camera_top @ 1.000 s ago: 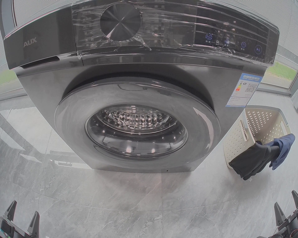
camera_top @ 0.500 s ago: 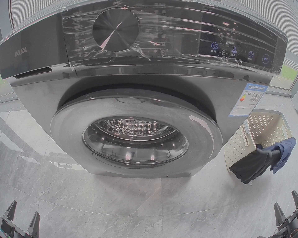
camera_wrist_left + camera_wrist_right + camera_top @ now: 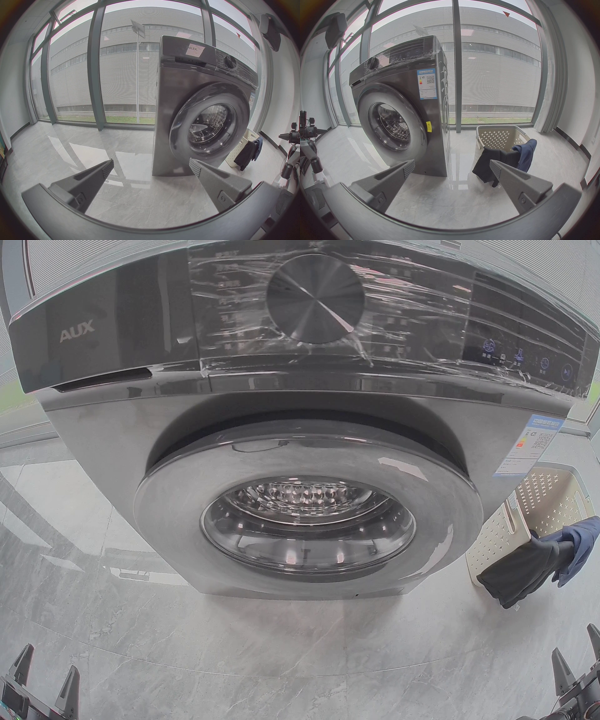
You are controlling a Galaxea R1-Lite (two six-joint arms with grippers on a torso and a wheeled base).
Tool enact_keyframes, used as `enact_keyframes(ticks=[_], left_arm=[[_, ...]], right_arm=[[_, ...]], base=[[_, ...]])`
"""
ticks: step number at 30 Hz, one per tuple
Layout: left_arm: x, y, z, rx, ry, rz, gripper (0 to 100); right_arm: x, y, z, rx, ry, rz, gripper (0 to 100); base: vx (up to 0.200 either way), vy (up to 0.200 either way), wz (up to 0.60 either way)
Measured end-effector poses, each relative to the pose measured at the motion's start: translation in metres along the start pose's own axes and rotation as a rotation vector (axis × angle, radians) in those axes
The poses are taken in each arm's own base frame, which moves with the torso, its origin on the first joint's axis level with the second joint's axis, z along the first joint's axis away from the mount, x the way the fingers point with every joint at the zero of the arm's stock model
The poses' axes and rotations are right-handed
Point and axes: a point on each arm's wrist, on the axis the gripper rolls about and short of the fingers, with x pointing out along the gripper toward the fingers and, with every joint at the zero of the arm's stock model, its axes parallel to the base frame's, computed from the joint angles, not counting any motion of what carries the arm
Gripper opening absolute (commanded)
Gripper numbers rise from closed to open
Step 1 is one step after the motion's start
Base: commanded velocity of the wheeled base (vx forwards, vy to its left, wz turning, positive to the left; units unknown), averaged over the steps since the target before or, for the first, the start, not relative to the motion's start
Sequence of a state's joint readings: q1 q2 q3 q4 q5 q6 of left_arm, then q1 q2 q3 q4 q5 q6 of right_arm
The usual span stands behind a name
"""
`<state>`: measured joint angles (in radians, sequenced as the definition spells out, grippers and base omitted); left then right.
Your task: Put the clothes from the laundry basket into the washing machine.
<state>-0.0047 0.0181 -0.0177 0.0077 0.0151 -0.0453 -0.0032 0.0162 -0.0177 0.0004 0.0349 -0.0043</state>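
Observation:
The grey washing machine (image 3: 300, 396) stands in front of me, its round glass door (image 3: 309, 527) shut. To its right on the floor is the cream laundry basket (image 3: 553, 490). A black garment (image 3: 525, 568) and a blue garment (image 3: 578, 540) hang over the basket's front rim. My left gripper (image 3: 49, 671) is low at the near left, open and holding nothing. My right gripper (image 3: 574, 652) is low at the near right, open too, short of the basket. The right wrist view has the basket (image 3: 500, 137) and the black garment (image 3: 487, 165) beyond the open gripper (image 3: 451, 163).
Polished grey floor tiles (image 3: 281, 640) run bare between me and the machine. A glass window wall (image 3: 125, 78) rises behind the machine and the basket. A white wall (image 3: 581, 93) closes the room just beyond the basket.
The head camera has moved: the whole picture shifted, so the machine now sits further right in it. Both grippers stay open at the same low corners. The clothes still hang on the basket.

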Motion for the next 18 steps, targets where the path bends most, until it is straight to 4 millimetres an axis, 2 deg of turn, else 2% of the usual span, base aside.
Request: enact_keyframes(ticks=[18], left_arm=[[0.0000,0.0000,0.0000,0.000,0.000,0.000,100]], right_arm=[[-0.0002,0.0003,0.0017,-0.037,-0.012,0.012,100]], base=[[0.000,0.000,0.00]])
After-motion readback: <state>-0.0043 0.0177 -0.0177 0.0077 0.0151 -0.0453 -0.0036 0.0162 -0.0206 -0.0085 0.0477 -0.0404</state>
